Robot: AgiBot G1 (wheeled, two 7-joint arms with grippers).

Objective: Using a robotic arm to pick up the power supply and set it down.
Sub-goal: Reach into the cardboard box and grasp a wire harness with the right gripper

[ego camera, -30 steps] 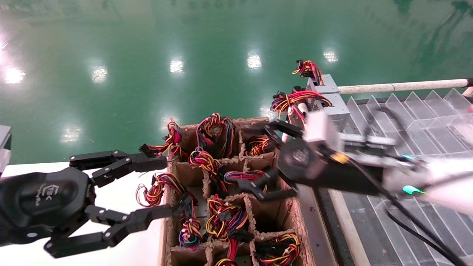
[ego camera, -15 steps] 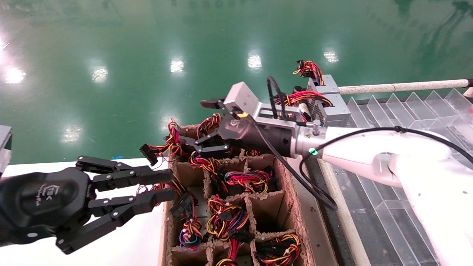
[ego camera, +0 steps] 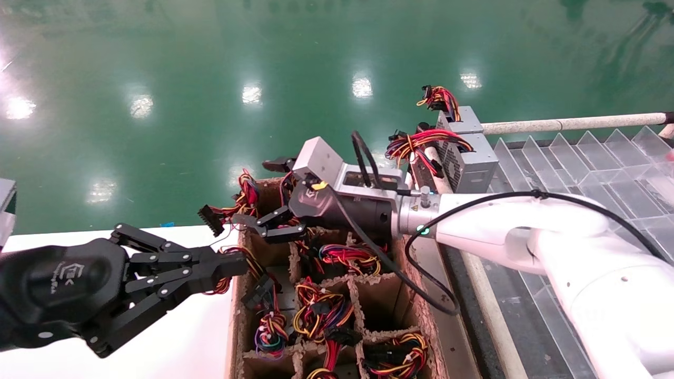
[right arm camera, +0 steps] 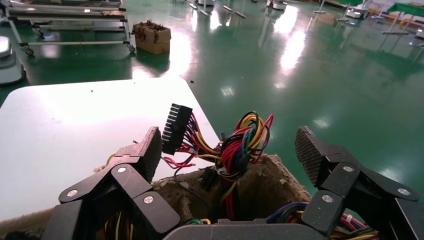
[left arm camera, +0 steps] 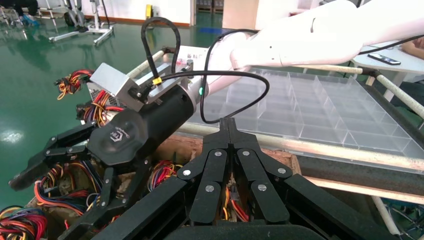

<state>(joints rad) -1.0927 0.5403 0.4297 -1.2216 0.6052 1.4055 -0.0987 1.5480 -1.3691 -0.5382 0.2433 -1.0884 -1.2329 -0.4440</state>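
Two silver-grey power supplies (ego camera: 468, 158) with red and yellow wires stand at the left end of the clear divider tray (ego camera: 579, 158). More wire bundles (ego camera: 321, 308) fill the cells of a cardboard crate (ego camera: 416, 310). My right gripper (ego camera: 263, 195) hangs open over the crate's far left corner cell. In the right wrist view its pads (right arm camera: 150, 150) straddle a wire bundle (right arm camera: 245, 140) and a black plug (right arm camera: 176, 127) without touching them. My left gripper (ego camera: 231, 263) is shut at the crate's left wall; in its wrist view the fingertips (left arm camera: 229, 125) meet with nothing between them.
A white table (ego camera: 174, 347) lies left of the crate. Green floor (ego camera: 210, 105) lies beyond. A pale rail (ego camera: 568, 124) runs behind the tray. The right arm's black cable (ego camera: 416, 284) droops over the crate's right side.
My right arm swung left from the crate's right side to its far left corner, staying open. My left gripper went from wide open to shut.
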